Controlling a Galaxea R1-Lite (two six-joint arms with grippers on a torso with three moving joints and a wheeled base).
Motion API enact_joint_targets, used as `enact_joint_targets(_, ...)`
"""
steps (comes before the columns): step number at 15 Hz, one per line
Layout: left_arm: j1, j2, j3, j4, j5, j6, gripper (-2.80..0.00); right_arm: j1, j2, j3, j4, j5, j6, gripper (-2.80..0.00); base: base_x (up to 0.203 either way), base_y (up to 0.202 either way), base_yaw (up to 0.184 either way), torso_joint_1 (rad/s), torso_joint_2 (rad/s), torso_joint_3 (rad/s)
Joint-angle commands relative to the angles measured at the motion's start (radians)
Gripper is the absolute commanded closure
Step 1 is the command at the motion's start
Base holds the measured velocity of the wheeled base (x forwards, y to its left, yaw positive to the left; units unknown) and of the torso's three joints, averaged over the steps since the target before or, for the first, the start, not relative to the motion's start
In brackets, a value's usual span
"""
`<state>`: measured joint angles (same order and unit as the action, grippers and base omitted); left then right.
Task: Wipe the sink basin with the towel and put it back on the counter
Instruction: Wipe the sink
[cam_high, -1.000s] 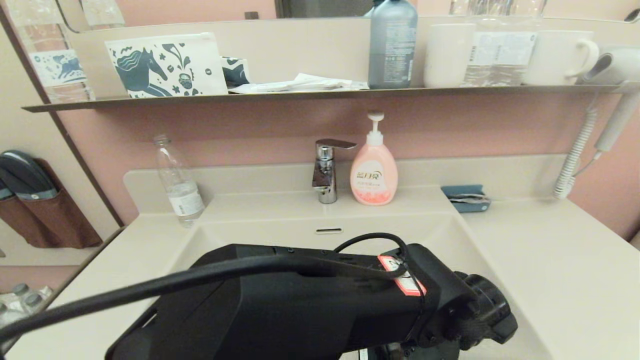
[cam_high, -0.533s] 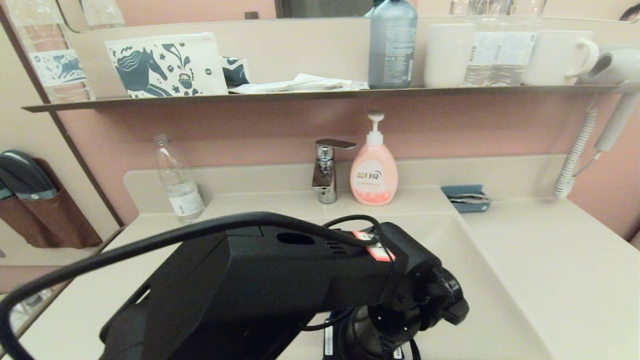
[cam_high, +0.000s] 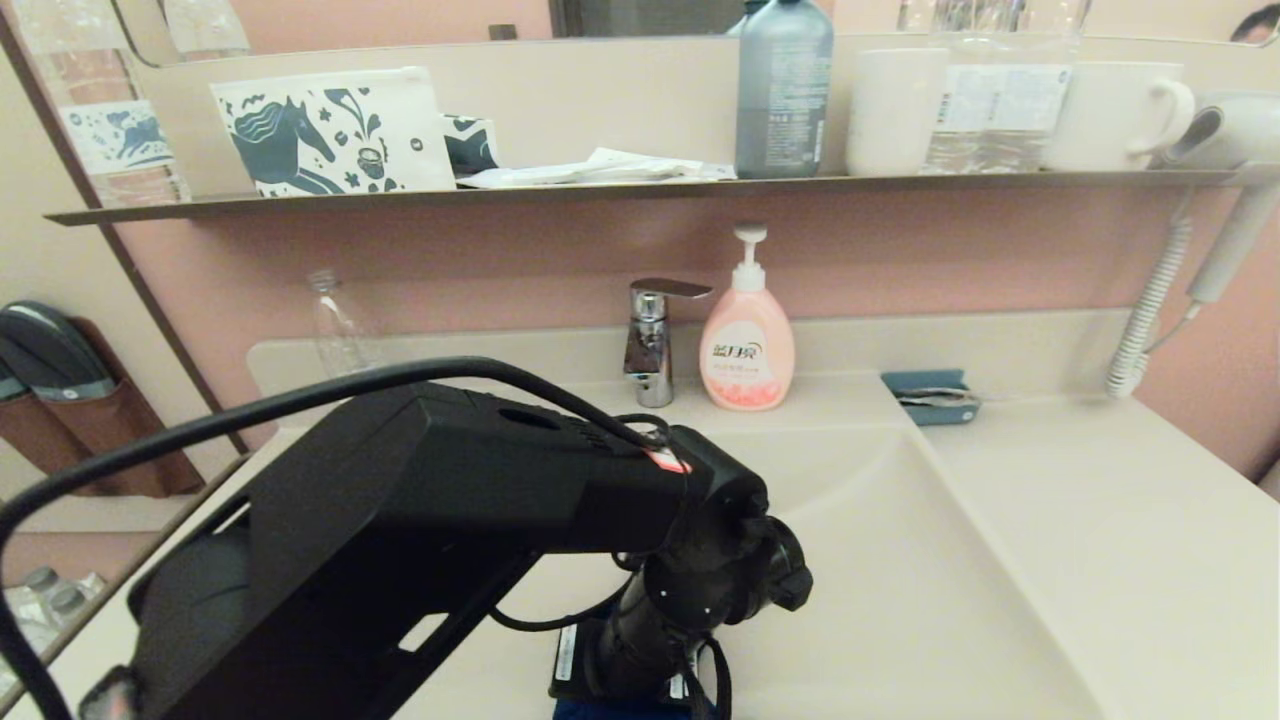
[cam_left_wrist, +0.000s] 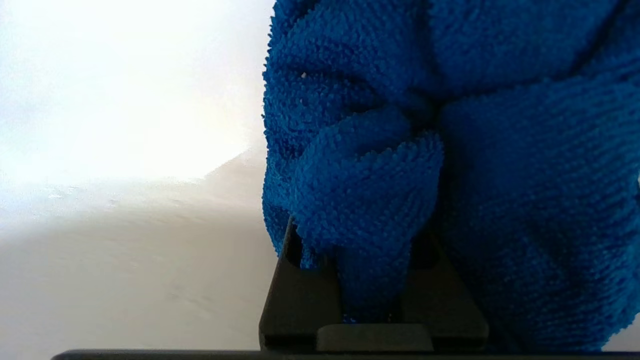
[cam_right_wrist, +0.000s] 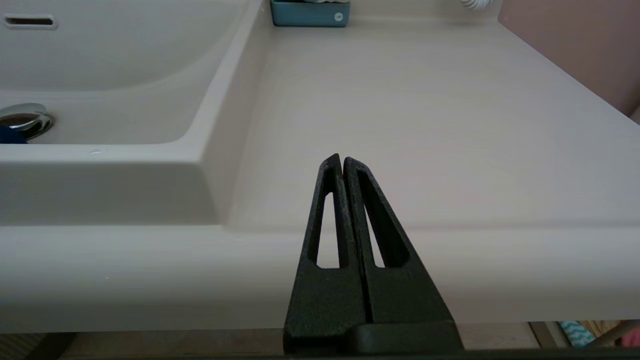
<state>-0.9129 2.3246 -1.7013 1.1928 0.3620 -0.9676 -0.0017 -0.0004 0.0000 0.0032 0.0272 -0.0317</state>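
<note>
Blue terry cloth, the towel (cam_left_wrist: 450, 165), is seen bunched in thick, nubby folds and is pinched between the black fingers of the left gripper (cam_left_wrist: 372, 280), which are closed on it. In the head view only a small blue edge of the towel (cam_high: 640, 708) shows under the bulky black left arm, which reaches down into the sink basin (cam_high: 900, 600). The basin is made of smooth cream-beige material, rectangular, with sloping sides; its round chrome drain plug (cam_right_wrist: 22, 119) is seen in the right wrist view, with a bit of blue just beside it. The bench (cam_high: 1120, 540) is flat and of the same cream colour as the basin. The right gripper (cam_right_wrist: 342, 165) is held in front of the rounded front edge of the bench, well apart from the towel, and its two tapered black fingers are pressed together with nothing between them. Behind the basin a chrome faucet (cam_high: 650, 340) and a pink soap bottle (cam_high: 748, 335) with a white pump are placed side by side.
</note>
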Motion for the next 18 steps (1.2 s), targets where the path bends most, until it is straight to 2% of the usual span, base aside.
enact_joint_targets(1,0.047,-0.05,0.082,-0.018,0.016,0.002,0.0,0.0,0.0,0.0,0.0,-0.001,-0.001,0.0,0.0,0.0,0.0,0.0,0.0,0.0)
enact_joint_targets(6,0.098,-0.148,0.279,-0.086,0.044,0.041,0.0,0.0,0.0,0.0,0.001,0.0,-0.001,0.0,0.0,0.0,0.0,0.0,0.0,0.0)
enact_joint_targets(9,0.165,-0.173,0.4,-0.162,0.188,0.078,0.0,0.0,0.0,0.0,0.0,0.0,-0.001,0.0,0.0,0.0,0.0,0.0,0.0,0.0)
enact_joint_targets(13,0.246,-0.27,0.453,-0.277,0.202,0.211,0.0,0.0,0.0,0.0,0.0,0.0,-0.001,0.0,0.0,0.0,0.0,0.0,0.0,0.0)
enact_joint_targets(18,0.296,-0.319,0.452,-0.346,0.225,0.24,0.0,0.0,0.0,0.0,0.0,0.0,-0.001,0.0,0.0,0.0,0.0,0.0,0.0,0.0)
